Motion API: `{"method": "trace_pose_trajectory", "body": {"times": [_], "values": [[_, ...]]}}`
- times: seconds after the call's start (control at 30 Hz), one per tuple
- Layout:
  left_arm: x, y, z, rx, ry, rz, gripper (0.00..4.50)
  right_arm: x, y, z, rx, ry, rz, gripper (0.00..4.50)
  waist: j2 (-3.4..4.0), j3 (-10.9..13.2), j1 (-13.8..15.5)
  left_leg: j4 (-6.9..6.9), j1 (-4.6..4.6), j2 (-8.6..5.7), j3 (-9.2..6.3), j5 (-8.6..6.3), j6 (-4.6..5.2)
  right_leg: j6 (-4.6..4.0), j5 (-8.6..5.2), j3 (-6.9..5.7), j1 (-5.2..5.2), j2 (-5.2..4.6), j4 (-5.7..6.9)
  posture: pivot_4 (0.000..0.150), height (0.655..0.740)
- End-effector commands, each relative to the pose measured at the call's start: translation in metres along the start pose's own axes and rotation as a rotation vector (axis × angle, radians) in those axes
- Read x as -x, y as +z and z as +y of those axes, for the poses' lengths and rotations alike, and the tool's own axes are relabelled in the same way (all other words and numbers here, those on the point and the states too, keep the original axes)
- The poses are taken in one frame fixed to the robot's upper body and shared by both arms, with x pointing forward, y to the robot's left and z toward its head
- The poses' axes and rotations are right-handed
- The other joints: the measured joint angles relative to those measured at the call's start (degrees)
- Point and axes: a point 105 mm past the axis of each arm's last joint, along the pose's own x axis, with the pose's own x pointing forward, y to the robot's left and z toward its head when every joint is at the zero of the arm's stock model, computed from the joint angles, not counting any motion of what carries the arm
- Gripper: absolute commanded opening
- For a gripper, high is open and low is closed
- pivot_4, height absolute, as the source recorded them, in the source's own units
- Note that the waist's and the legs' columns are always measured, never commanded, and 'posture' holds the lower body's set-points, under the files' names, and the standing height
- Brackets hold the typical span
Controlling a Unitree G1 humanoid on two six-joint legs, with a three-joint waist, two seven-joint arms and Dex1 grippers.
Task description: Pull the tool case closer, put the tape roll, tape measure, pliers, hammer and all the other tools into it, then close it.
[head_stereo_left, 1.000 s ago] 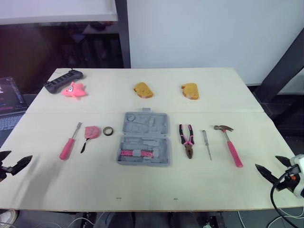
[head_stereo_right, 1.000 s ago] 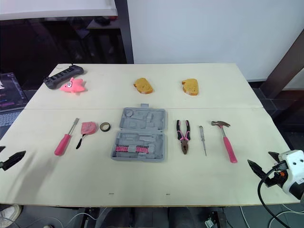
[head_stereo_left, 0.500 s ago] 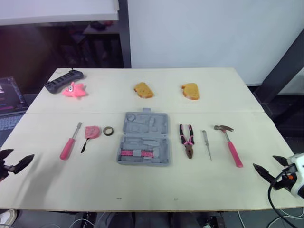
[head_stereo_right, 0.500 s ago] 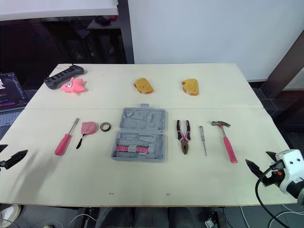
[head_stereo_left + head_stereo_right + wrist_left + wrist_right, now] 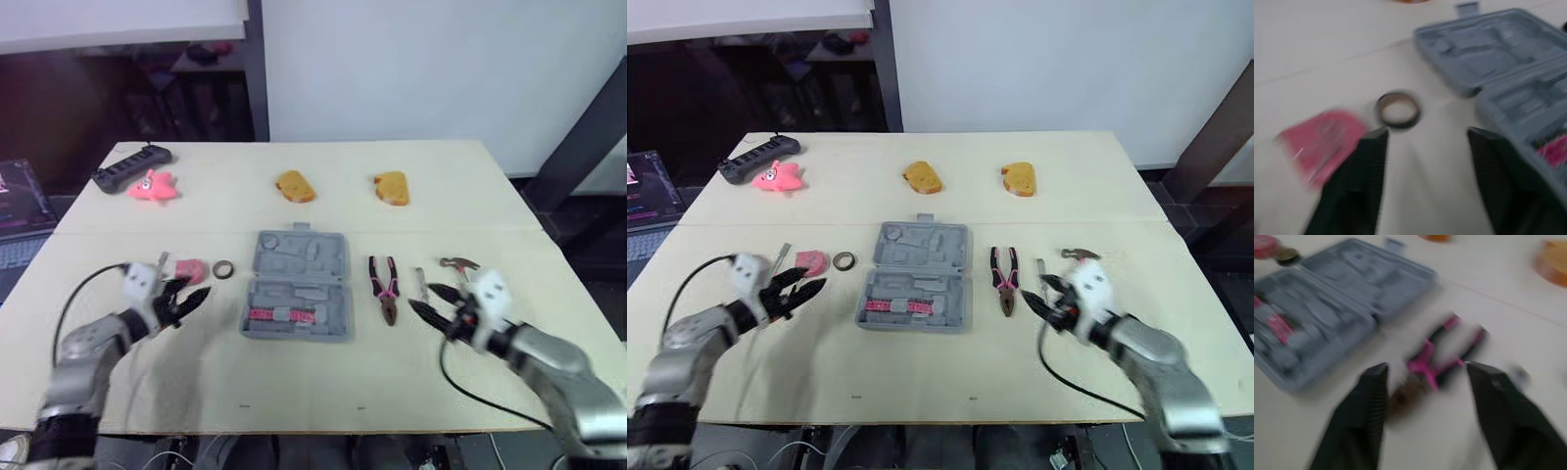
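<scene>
- Tools lie in a row across the pale table (image 5: 313, 392), seen from the head cameras. The grey tool case (image 5: 296, 299) sits open at the middle, its lid on the far side and a pink strip in its near half.
- On the robot's left of the case are the tape roll (image 5: 223, 268) and, just beside it, the pink tape measure (image 5: 193, 268). A screwdriver's metal shaft (image 5: 163, 260) pokes out from behind the left wrist.
- The left gripper (image 5: 196, 299) hovers low, near the tape measure, fingers spread and holding nothing.
- On the right of the case lie the pliers (image 5: 385, 287), then a slim screwdriver (image 5: 419, 279), then the hammer (image 5: 458, 262), whose handle is hidden by the right arm.
- The right gripper (image 5: 423, 298) is over the slim screwdriver, fingers apart and empty.
- At the far edge sit two orange sponges (image 5: 295, 185), a pink plush toy (image 5: 153, 186) and a dark power strip (image 5: 132, 166).
- Left wrist view: the black fingers (image 5: 1359, 186) stand wide, the tape roll ahead of the gap, the tape measure to one side and the open case to the other.
- Right wrist view: the black fingers (image 5: 1364, 416) stand wide and the pliers lie ahead between them, the case beyond.
</scene>
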Motion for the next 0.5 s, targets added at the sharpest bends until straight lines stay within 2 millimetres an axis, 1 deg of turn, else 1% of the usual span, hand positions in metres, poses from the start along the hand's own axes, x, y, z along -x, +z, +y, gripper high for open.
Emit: {"method": "trace_pose_trajectory", "body": {"times": [0.03, 0.07, 0.13, 0.17, 0.27, 0.37, 0.5], "values": [[-0.019, -0.004, -0.001, -0.074, -0.018, 0.072, 0.41, -0.028, 0.000, 0.001, 0.060, -0.015, 0.056, 0.48, 0.01, 0.00, 0.08, -0.04, -0.03, 0.00, 0.00, 0.00, 0.00, 0.04, 0.02, 0.00, -0.05, 0.00, 0.00, 0.150, 0.7400], [-0.027, -0.003, -0.004, -0.092, -0.037, 0.088, 0.02, -0.038, -0.001, 0.002, 0.083, -0.013, 0.081, 0.05, 0.01, 0.00, 0.10, -0.08, -0.11, 0.00, 0.00, 0.00, 0.00, 0.08, 0.05, -0.01, -0.14, 0.00, 0.00, 0.150, 0.7400], [-0.036, -0.003, -0.005, -0.117, -0.059, 0.113, 0.02, -0.050, -0.001, 0.008, 0.122, 0.017, 0.107, 0.05, 0.01, 0.00, 0.13, -0.11, -0.17, 0.00, -0.01, 0.01, 0.00, 0.09, 0.05, -0.03, -0.22, 0.00, 0.01, 0.150, 0.7400], [-0.040, -0.005, -0.006, -0.123, -0.070, 0.127, 0.02, -0.058, -0.001, 0.014, 0.146, 0.042, 0.119, 0.05, 0.01, 0.00, 0.14, -0.11, -0.21, -0.01, -0.02, 0.01, 0.00, 0.10, 0.05, -0.04, -0.24, 0.00, 0.01, 0.150, 0.7400], [-0.046, -0.009, -0.007, -0.143, -0.097, 0.151, 0.02, -0.071, -0.001, 0.023, 0.164, 0.073, 0.141, 0.05, 0.01, 0.00, 0.10, -0.16, -0.28, 0.00, -0.01, 0.01, 0.00, 0.10, 0.04, -0.06, -0.35, 0.00, -0.01, 0.150, 0.7400], [-0.059, -0.013, -0.011, -0.172, -0.104, 0.183, 0.02, -0.084, -0.007, 0.022, 0.209, 0.058, 0.197, 0.05, 0.01, 0.01, 0.10, -0.18, -0.29, -0.01, -0.01, 0.01, 0.00, 0.10, 0.04, -0.08, -0.37, 0.00, -0.01, 0.150, 0.7400], [-0.071, -0.018, -0.014, -0.206, -0.112, 0.212, 0.02, -0.093, -0.017, 0.016, 0.236, 0.050, 0.259, 0.05, 0.01, 0.01, 0.25, -0.10, -0.26, -0.01, -0.01, 0.02, -0.02, 0.11, 0.07, -0.09, -0.29, 0.00, 0.02, 0.150, 0.7400]]}}
